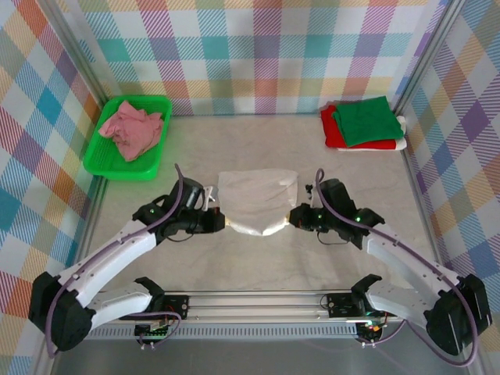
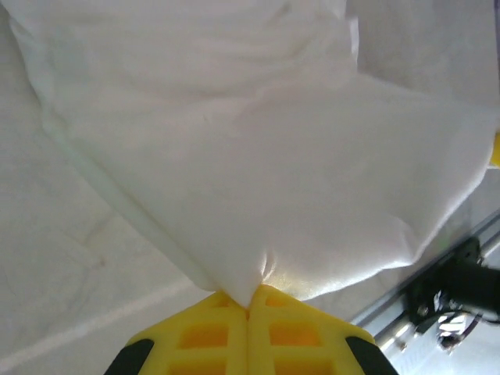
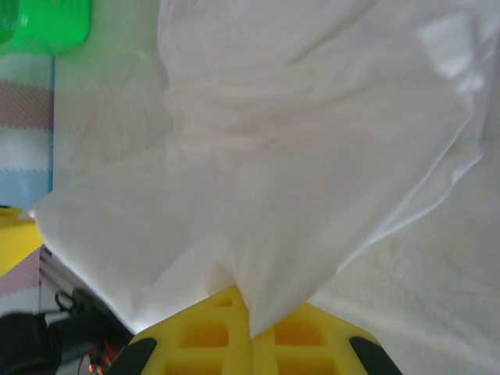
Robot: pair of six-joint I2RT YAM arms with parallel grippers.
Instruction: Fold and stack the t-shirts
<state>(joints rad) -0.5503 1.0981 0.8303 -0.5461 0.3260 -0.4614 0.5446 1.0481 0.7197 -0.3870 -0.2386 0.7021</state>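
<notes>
table (image 1: 250,148), tray (image 1: 129,173), seemingly three stacked shirts (image 1: 363,121)

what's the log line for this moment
left end effector: shut on white shirt | right end effector: shut on white shirt | green shirt on red shirt, far right | pink shirt in tray

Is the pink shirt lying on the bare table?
No, the pink shirt lies bunched inside the green tray at the back left.
</notes>
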